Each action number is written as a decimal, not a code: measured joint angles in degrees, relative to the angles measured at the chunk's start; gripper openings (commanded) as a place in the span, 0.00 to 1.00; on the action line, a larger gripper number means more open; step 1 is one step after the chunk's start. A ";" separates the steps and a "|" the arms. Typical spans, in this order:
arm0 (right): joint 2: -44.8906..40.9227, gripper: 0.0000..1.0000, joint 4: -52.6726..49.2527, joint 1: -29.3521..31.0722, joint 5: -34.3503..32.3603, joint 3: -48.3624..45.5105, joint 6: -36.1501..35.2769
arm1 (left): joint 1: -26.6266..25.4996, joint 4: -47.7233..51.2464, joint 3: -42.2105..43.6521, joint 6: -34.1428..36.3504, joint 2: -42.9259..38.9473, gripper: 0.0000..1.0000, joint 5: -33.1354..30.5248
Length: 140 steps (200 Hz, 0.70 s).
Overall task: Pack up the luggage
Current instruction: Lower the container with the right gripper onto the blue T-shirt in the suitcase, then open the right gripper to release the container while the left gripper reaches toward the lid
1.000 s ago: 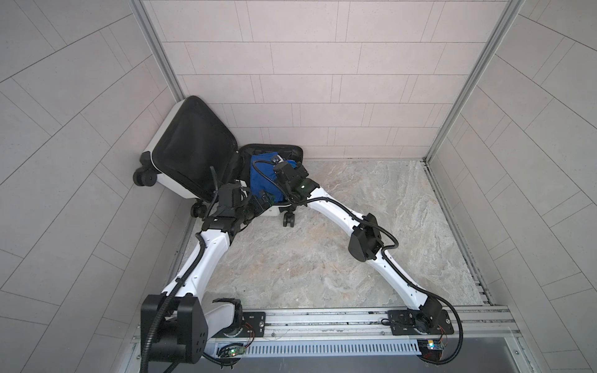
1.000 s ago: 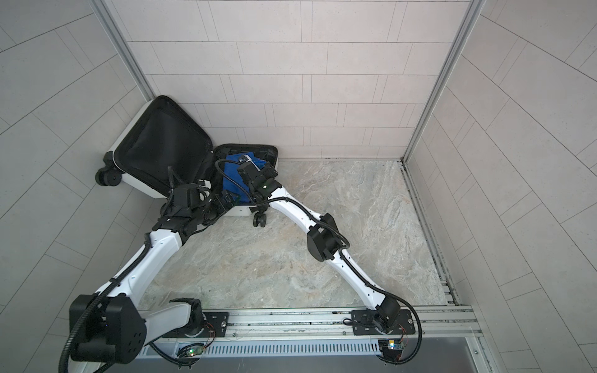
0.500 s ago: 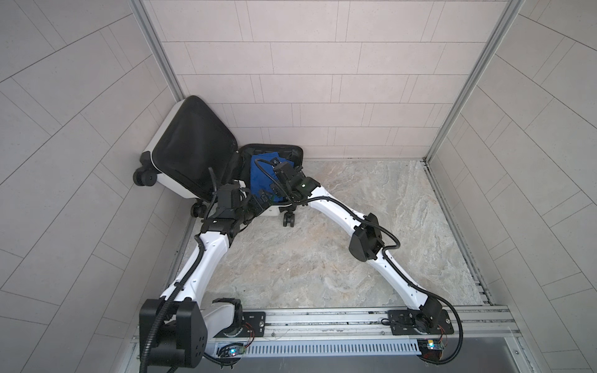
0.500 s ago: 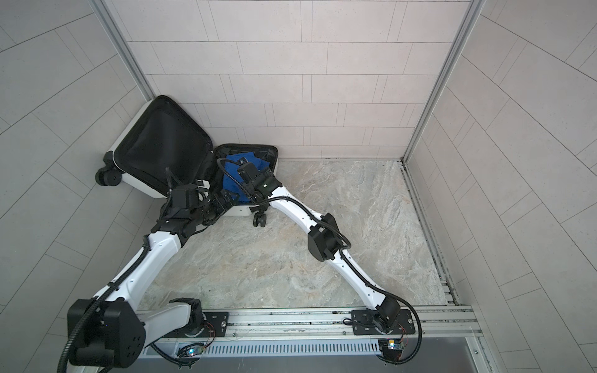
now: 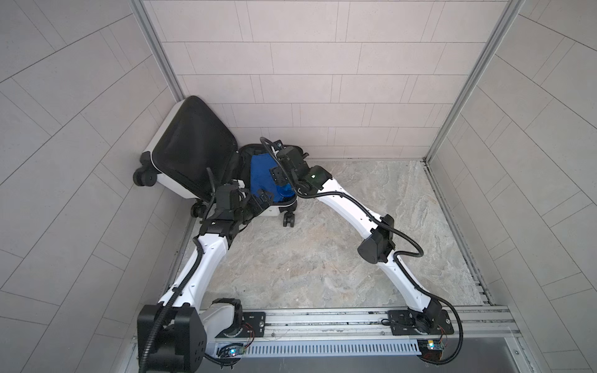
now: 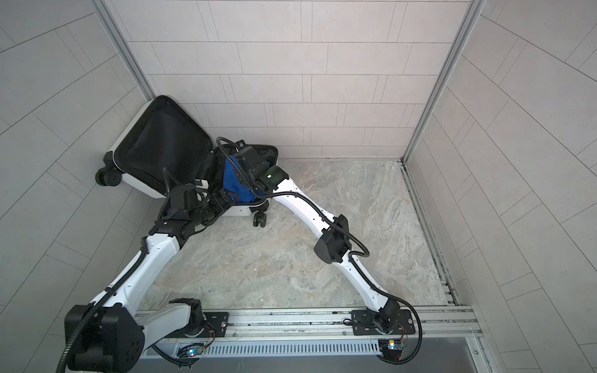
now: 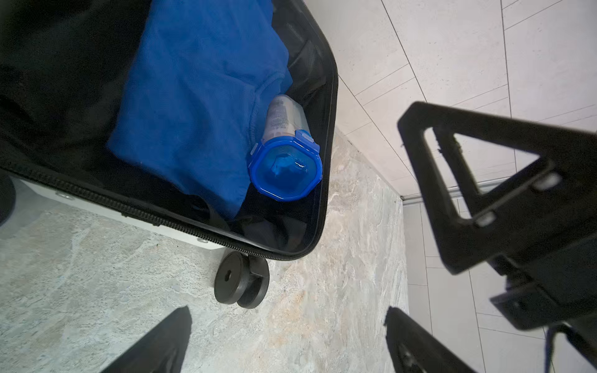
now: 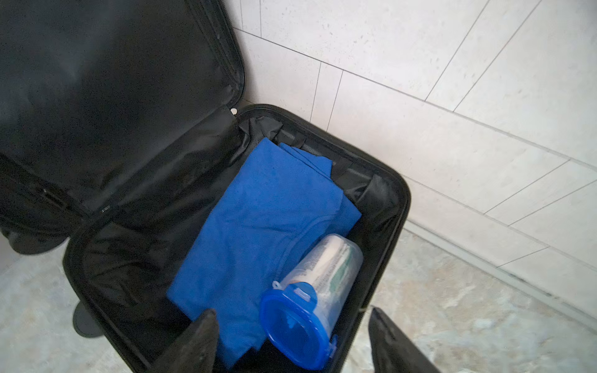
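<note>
luggage (image 5: 190, 148) sits open in the far corner of the floor, lid tipped back against the wall, lower half flat under both arms. right gripper (image 8: 290, 323) hangs over that lower half with its jaws apart and nothing between the fingers. just below it lies a clear tub with a blue cap (image 8: 323, 274), on its side against the near wall of the case and touching a folded blue cloth (image 8: 258, 226). set against the top views of a second ago, the right wrist sits a touch higher and nearer the back wall, while the left arm has not shifted. i read that as the tub let go and the arm starting to lift clear, so this item counts as packed. left gripper (image 7: 287, 323) is spread wide and empty, low over bare floor (image 7: 97, 274), with the case's front wheel (image 7: 240, 284) just ahead of it and the zip rim beyond. nothing else to pack shows on the floor in either top view, so what is left is probably swinging the lid over and shutting it. risk: the tub may roll off the cloth, and the right fingers could catch the rim on the way out.
</note>
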<state>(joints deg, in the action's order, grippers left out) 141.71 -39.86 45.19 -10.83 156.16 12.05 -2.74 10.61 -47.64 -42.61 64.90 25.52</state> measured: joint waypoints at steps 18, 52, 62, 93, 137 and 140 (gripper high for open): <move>-0.07 0.57 -1.51 -0.96 1.73 -0.15 2.67 | 0.63 0.20 0.00 0.02 0.00 1.00 0.07; 0.22 0.52 -3.41 -2.80 4.55 -2.12 6.03 | 2.08 1.27 -0.42 0.17 -0.37 1.00 0.26; 0.61 0.51 -3.54 -3.26 5.46 -2.23 6.91 | 2.38 1.77 -0.74 0.17 -0.76 1.00 0.28; 2.62 0.46 -3.52 -4.00 8.39 -2.23 9.62 | 3.15 2.86 -0.92 0.20 -2.67 1.00 0.44; 4.17 0.44 -3.87 -4.09 11.91 -3.76 12.72 | 4.13 3.43 -0.92 0.20 -3.13 1.00 0.74; 4.17 0.44 -3.87 -4.07 12.04 -3.89 12.90 | 4.17 3.43 -0.92 0.20 -3.13 1.00 0.79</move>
<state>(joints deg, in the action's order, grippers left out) 145.88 -43.72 41.12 1.21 152.27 24.95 1.43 14.04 -48.56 -42.41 61.78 26.30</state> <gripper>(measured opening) 0.450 0.998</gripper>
